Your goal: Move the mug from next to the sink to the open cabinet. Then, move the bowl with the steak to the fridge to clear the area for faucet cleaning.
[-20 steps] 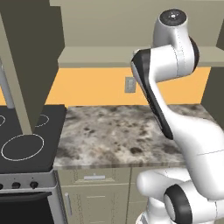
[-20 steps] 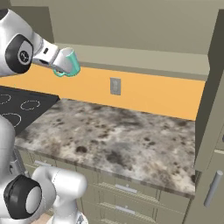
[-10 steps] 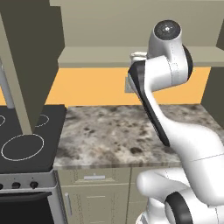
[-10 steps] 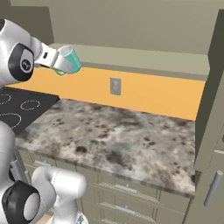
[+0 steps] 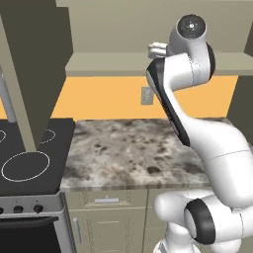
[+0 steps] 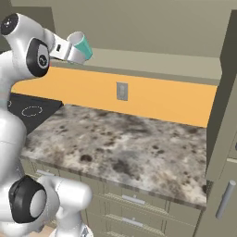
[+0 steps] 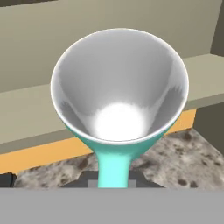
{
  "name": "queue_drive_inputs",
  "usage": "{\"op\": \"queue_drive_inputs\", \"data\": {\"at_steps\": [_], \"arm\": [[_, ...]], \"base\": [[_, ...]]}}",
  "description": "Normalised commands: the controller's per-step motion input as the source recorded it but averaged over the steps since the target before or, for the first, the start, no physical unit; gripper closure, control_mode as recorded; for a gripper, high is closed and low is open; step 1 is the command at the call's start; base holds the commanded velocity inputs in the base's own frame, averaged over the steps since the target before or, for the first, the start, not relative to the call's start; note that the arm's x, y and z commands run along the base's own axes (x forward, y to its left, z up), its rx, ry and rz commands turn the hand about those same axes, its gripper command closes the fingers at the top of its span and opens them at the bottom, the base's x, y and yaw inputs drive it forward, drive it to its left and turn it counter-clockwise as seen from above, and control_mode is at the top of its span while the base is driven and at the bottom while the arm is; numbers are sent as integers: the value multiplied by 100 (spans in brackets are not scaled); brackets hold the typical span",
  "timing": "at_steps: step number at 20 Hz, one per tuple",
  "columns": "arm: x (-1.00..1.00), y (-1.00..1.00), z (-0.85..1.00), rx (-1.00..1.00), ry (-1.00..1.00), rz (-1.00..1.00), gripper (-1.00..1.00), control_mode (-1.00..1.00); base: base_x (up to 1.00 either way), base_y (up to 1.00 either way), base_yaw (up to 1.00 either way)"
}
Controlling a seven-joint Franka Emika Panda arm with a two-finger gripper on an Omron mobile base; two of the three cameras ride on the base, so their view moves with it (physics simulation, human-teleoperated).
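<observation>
The robot's fingers (image 6: 69, 50) were clenched on the small mug (image 6: 79, 46), white inside and green outside. They held it high in the air, above the speckled stone counter (image 6: 120, 148). The mug was close to the front edge of the open taupe cabinet (image 6: 152, 62), just about level with its bottom shelf.

To do this step well, I think the arm should lift the mug a little above the shelf edge, so it does not bump. Then it should push the mug well in over the shelf, turn it upright, and set it down softly before letting go. The mug was held tilted, so it could roll if dropped too soon.

The hand view looked right down into the mug (image 7: 120, 87), showing it was empty, with its green handle (image 7: 113, 166) by the fingers. The right base view showed the mug's green outside and its place beside the shelf. The left base view showed the black stove (image 5: 29, 158) beside the counter.
</observation>
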Motion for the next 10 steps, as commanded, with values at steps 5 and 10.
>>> {"op": "queue_drive_inputs", "data": {"at_steps": [5, 10], "arm": [[83, -4, -1, 0, 10, 0, 100, -100], [83, -9, -21, 0, 11, 0, 100, -100]], "base": [[0, 0, 0], [0, 0, 0]]}}
